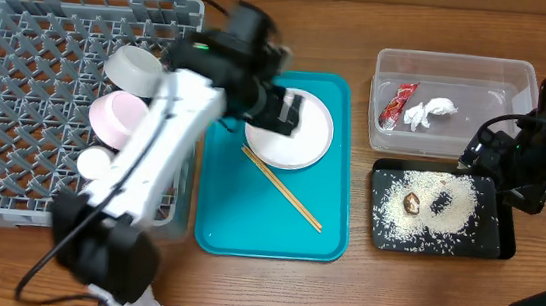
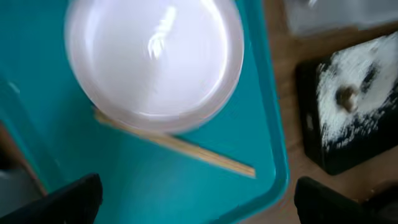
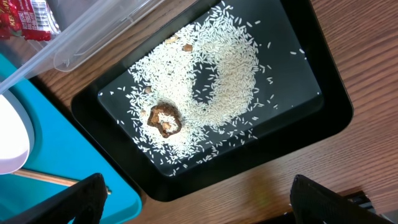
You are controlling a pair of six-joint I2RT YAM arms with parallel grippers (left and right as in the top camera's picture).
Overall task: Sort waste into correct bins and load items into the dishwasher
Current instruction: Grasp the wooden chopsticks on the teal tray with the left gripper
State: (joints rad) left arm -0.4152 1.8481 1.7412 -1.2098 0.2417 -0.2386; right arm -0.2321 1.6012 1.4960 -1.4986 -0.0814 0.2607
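Note:
The round white plate [image 1: 295, 133] [image 2: 155, 56] and the wooden chopsticks [image 1: 282, 188] [image 2: 177, 146] lie on the teal tray [image 1: 266, 228]. My left gripper [image 1: 285, 111] [image 2: 196, 199] is open and empty, hovering over the plate. The grey dish rack [image 1: 27, 99] holds the pale grey-white bowl [image 1: 135, 69], the pink bowl [image 1: 116, 118] and the small white cup [image 1: 94, 164]. The clear tub [image 1: 457, 65] holds the red wrapper [image 1: 396, 103] and the white tissue [image 1: 428, 112]. The black tray [image 1: 385, 239] [image 3: 112, 134] holds rice [image 3: 217, 74] and brown food bits [image 3: 164, 119]. My right gripper [image 1: 498, 160] [image 3: 199, 199] is open and empty at the black tray's edge.
The teal tray [image 2: 249, 180] sits between the rack and the black tray. My left arm [image 1: 153, 151] crosses the rack's right side. Bare wooden table [image 3: 348, 56] lies to the right of the black tray.

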